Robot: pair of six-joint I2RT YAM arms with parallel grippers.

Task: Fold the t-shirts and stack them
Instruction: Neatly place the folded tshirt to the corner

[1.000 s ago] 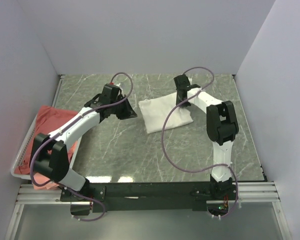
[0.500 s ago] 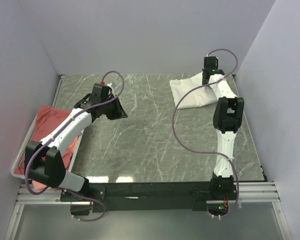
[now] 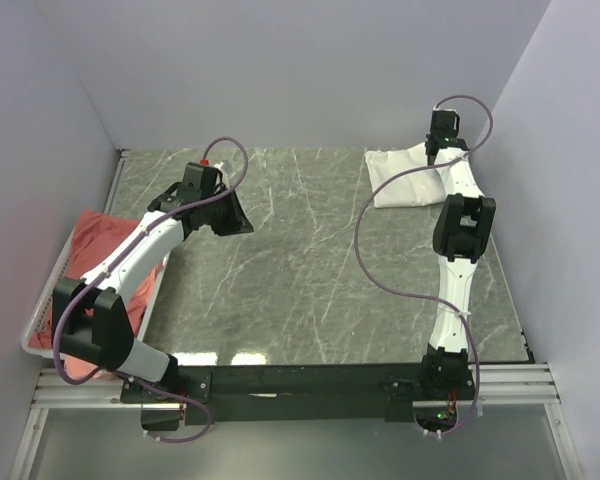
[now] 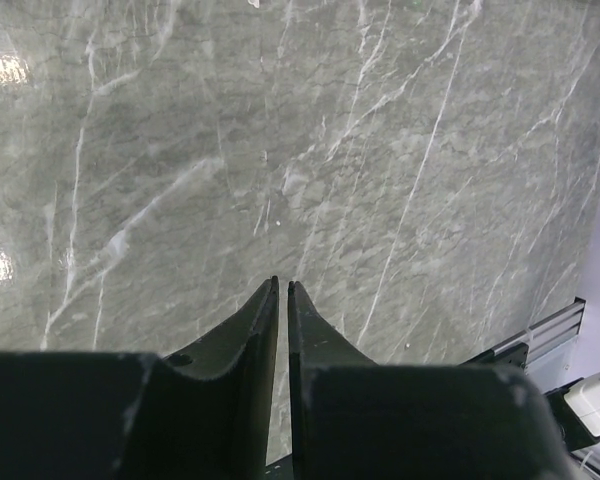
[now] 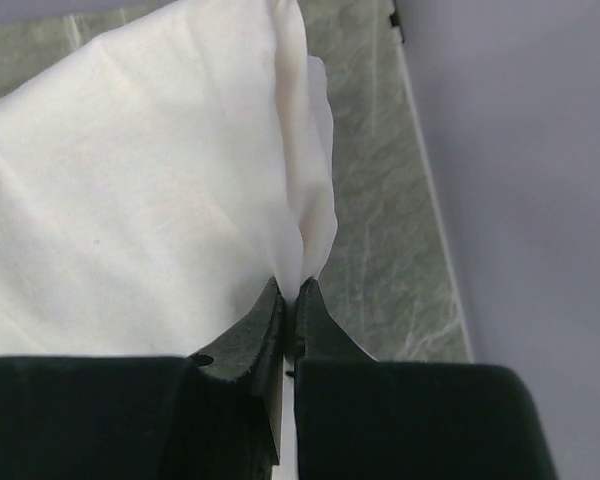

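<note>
You had the white t-shirt [image 3: 400, 182] pinched at the counter's [image 3: 310, 290] far right corner.
Nearest you, the salmon t-shirts [image 3: 100, 235] lay heaped in the wire basket [image 3: 40, 315] at the left edge; farther in, your left fingers [image 4: 255, 330] were pressed together over bare marble, holding nothing; farthest, your right fingers [image 5: 263, 325] were clamped on a raised fold of that shirt, beside the right wall.

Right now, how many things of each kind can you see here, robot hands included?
white t-shirt: 1
red cloth heap: 1 (shirts inside uncountable)
wire basket: 1
robot hands: 2, left hand and right hand
Total: 5
</note>
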